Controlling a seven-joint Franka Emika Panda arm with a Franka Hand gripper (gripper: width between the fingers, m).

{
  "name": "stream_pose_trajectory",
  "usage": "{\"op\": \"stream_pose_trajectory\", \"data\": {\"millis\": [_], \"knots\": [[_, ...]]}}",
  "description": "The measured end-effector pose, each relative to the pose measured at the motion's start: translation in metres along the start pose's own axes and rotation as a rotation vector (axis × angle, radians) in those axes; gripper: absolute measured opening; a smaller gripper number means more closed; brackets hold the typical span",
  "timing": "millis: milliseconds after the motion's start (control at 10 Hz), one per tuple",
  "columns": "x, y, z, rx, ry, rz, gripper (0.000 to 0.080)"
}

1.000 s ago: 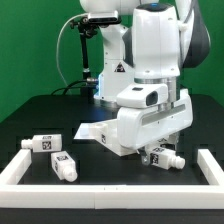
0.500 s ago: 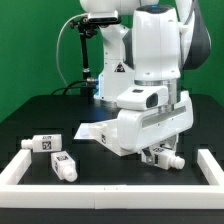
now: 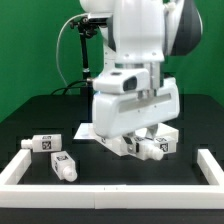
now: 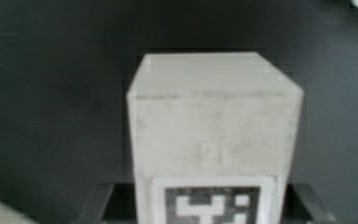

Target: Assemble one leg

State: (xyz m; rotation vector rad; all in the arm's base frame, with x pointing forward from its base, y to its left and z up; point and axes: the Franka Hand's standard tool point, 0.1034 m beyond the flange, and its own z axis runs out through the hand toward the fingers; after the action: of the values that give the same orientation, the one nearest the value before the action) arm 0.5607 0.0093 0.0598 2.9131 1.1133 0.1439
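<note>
Biggest thing in the shot is my own arm. Its white bulk stands over the middle of the black counter and blocks most of what's behind it. A raised white rail runs along the counter's front edge and turns up both side edges.

The leg is what matters here. In the wrist view it fills the middle of the picture: a blocky white post seen lengthwise, with its black-and-white tag facing the camera. My gripper is clamped on the leg, with a dark finger pressed against each side at the tag end. In the exterior view that spot sits low under my wrist, toward the side edge on the exterior view's right. Can't tell if the leg touches the counter.

Two more legs lie on their sides near the front corner on the exterior view's left: a second leg further back, and a third leg just inside the rail. They're close together but not touching.
</note>
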Motion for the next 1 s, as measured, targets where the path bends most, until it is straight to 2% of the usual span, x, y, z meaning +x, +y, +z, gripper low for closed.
{"op": "stream_pose_trajectory", "data": {"millis": [100, 200, 300, 400, 500, 600, 700, 1000], "knots": [[0.036, -0.007, -0.025, -0.012, -0.014, 0.046, 0.0282], [0.083, -0.007, -0.048, -0.042, 0.039, 0.000, 0.0282], [0.078, -0.002, -0.036, -0.061, 0.061, 0.034, 0.0282], [0.064, -0.012, -0.017, -0.031, 0.012, 0.106, 0.0282], [0.070, -0.011, -0.028, -0.033, 0.017, 0.099, 0.0282], [0.070, -0.010, -0.031, -0.037, 0.023, 0.099, 0.0282], [0.068, -0.011, -0.026, -0.032, 0.016, 0.099, 0.0284], [0.067, -0.012, -0.025, -0.031, 0.015, 0.099, 0.0284]]}}
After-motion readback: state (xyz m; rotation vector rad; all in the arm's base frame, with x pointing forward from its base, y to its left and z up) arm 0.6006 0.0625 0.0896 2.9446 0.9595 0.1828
